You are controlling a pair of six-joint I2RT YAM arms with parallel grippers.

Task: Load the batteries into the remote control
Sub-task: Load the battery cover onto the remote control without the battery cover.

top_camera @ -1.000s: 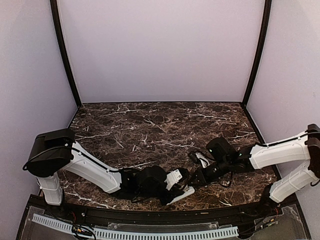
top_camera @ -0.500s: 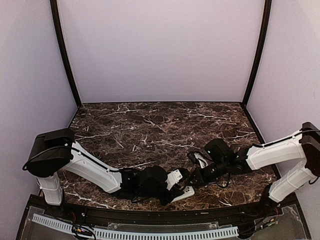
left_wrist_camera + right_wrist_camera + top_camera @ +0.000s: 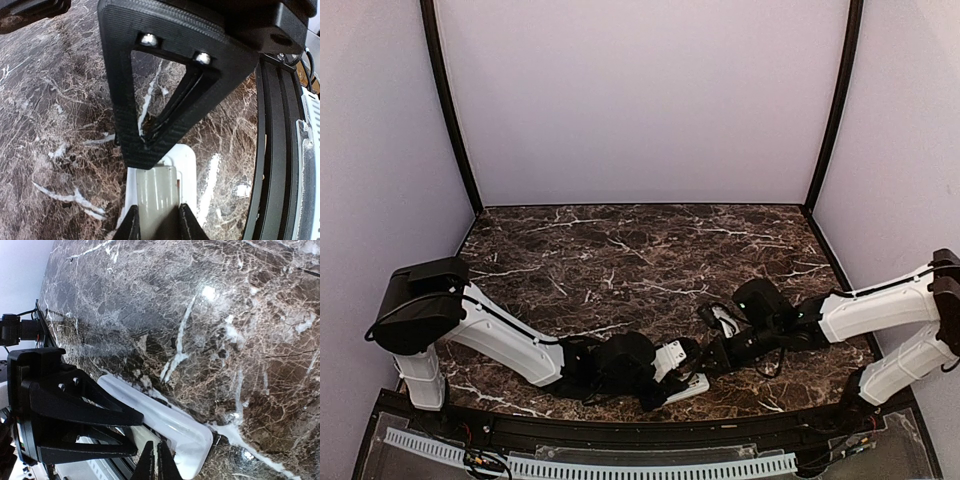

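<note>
Little has changed over the last second. My right arm edged in toward the remote point(image 3: 186, 167) half a second ago and has now eased back out a touch. The remote has hardly moved. It sits at the near edge of the tabletop point(image 3: 620, 250), beneath the left hand point(image 3: 159, 226).

The left wrist view shows the remote's back facing the camera, with a grey strip between the left fingers, over its middle. I cannot tell whether that is the bare compartment, a cover still in place or some other piece.

The right hand point(image 3: 155, 456) has its fingers drawn together with nothing visible between them. Its tip rests against the far end of the grey strip.

I take the small in-and-out motion as the right hand working at that end of the strip, not as any delivery. Without knowing what the strip is, I cannot say whether the loading itself is under way.

The left grip looks steady enough to push against. My worry is the right tip skating off the smooth strip and levering the remote askew.
</note>
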